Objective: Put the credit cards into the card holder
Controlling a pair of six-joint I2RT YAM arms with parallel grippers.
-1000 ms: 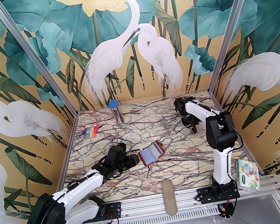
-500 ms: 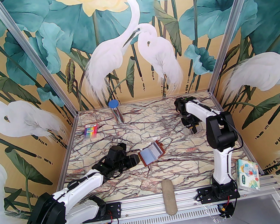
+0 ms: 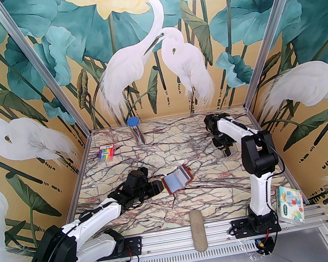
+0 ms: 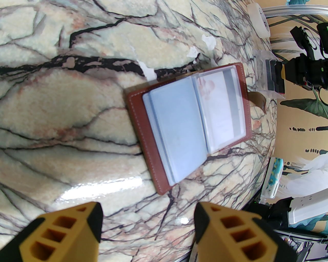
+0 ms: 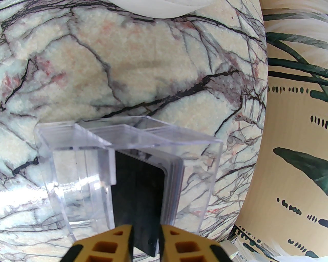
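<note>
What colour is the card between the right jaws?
Black, with a glossy face. The card shows best in the right wrist view.

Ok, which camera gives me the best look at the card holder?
The left wrist view: the card holder lies open on the marble table, close up, its clear sleeves plain to see. The top external view shows it small, mid-table, just beyond the left gripper.
</note>
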